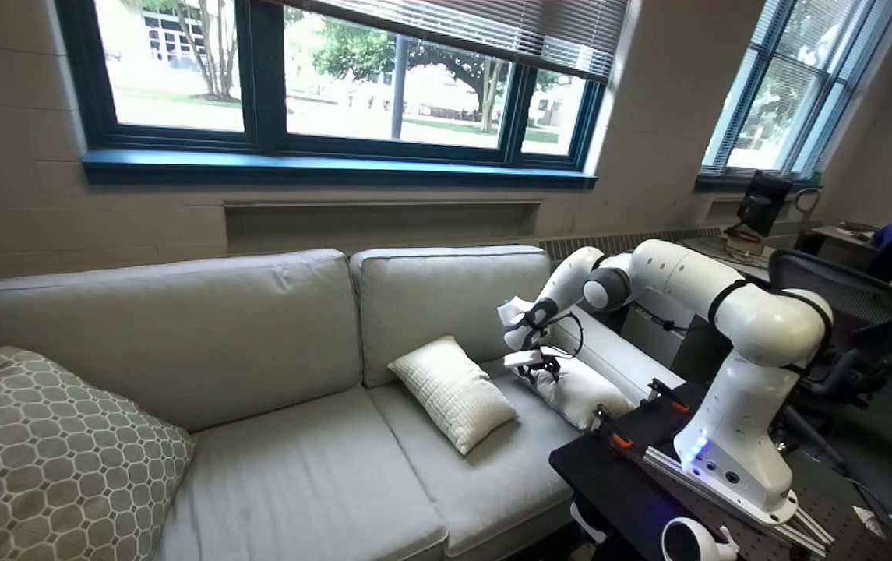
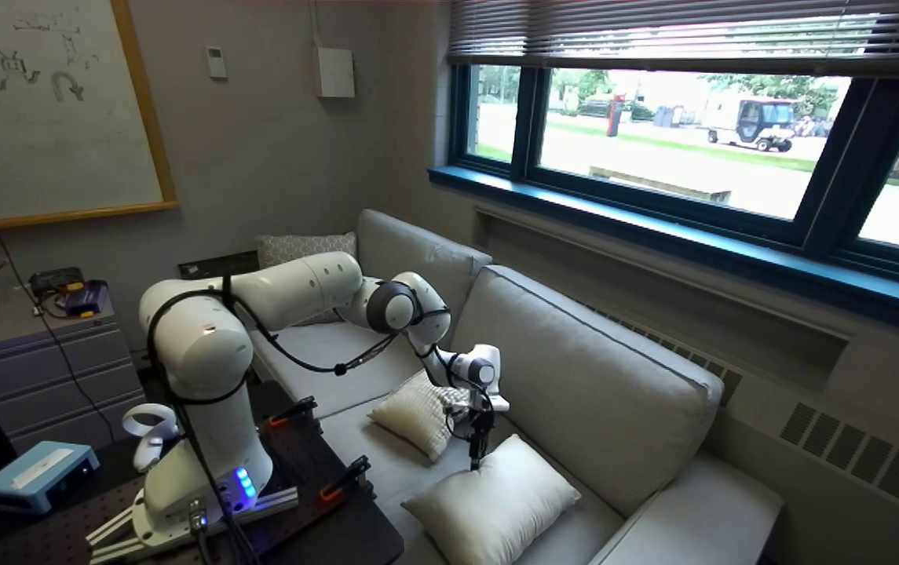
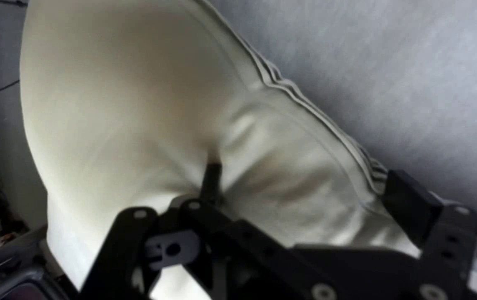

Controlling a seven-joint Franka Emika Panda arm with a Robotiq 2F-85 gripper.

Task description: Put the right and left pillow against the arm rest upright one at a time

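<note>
A cream-white pillow point(image 1: 586, 393) lies on the seat beside the sofa's arm rest point(image 1: 621, 351); in an exterior view it also shows point(image 2: 500, 502) near the arm rest point(image 2: 704, 510). My gripper point(image 2: 477, 461) points down at its inner edge. In the wrist view the gripper's point(image 3: 305, 179) fingers are wide apart. One finger dents the pillow's point(image 3: 130, 96) top; the other stands at its seamed edge, and the cloth between them is wrinkled. The second cream-white pillow point(image 1: 457, 393), with a textured face, lies on the same seat cushion; it is partly behind the gripper in an exterior view point(image 2: 410, 412).
The sofa's back cushion point(image 1: 446, 300) stands close behind the gripper. A larger grey patterned cushion point(image 1: 64, 460) leans at the sofa's far end. The black table point(image 1: 594, 467) with orange-tipped clamps point(image 1: 617, 436) borders the seat's front and carries the robot base.
</note>
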